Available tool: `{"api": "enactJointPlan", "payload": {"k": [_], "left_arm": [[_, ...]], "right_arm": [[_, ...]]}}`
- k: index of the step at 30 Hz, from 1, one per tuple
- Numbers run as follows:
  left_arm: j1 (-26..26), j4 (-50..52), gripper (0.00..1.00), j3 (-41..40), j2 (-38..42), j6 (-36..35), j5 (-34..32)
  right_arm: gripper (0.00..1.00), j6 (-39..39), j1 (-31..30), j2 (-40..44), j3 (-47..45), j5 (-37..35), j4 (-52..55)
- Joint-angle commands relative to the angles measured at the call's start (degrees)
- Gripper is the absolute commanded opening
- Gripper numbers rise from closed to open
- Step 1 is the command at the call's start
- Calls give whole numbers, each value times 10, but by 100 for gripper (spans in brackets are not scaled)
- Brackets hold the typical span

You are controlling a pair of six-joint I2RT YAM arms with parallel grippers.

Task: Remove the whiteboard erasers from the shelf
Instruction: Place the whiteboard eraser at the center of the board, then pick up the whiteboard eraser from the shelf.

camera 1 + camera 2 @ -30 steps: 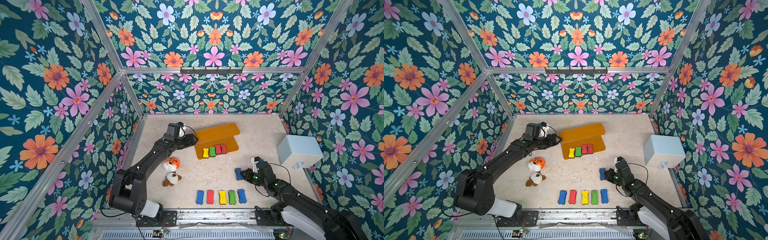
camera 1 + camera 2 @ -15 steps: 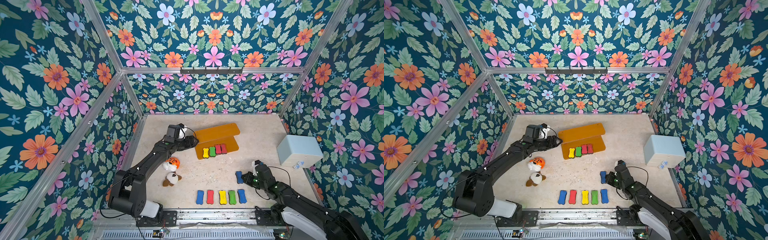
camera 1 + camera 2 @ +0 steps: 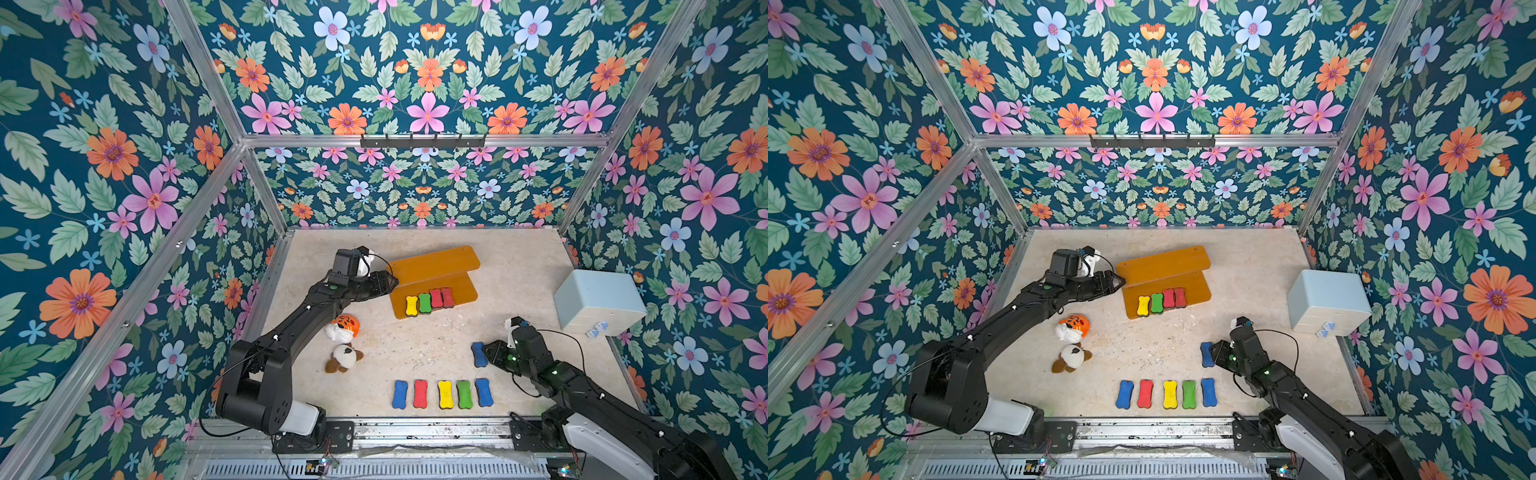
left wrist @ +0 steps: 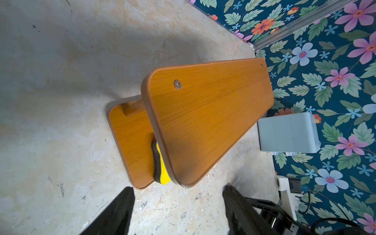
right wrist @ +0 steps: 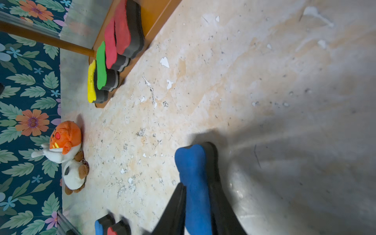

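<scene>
Two plush toys, an orange tiger (image 3: 347,325) and a brown-and-white dog (image 3: 344,358), lie side by side at about 8 o'clock on the chipped beige tabletop (image 3: 436,345). A pale blue box (image 3: 598,301) sits at 3 o'clock against the floral wall (image 3: 685,199). At 12 o'clock, a black hook rail (image 3: 422,142) hangs on the aluminium frame (image 3: 540,140).

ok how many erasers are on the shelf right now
4, side by side on the lower board of the shelf: yellow eraser, green eraser, red eraser, second red eraser. The upper board could hide others.
</scene>
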State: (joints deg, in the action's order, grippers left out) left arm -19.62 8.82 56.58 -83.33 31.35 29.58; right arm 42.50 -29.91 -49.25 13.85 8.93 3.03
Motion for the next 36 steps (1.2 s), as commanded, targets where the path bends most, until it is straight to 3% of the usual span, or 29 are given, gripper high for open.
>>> {"api": "enactJointPlan", "payload": {"k": [1,10,19,36], "left_arm": [[0,0,74,5,0,-2,5],[-3,9,62,15,-7,3,5],[-6,-1,51,18,-24,11,16],[-6,-11,37,19,-42,10,25]], "right_arm": [[27,0,0,-4,16,-5,-10],[27,0,1,-133,88,14,-168],[27,6,42,-281,134,63,-337],[30,12,60,-474,194,81,-452]]}}
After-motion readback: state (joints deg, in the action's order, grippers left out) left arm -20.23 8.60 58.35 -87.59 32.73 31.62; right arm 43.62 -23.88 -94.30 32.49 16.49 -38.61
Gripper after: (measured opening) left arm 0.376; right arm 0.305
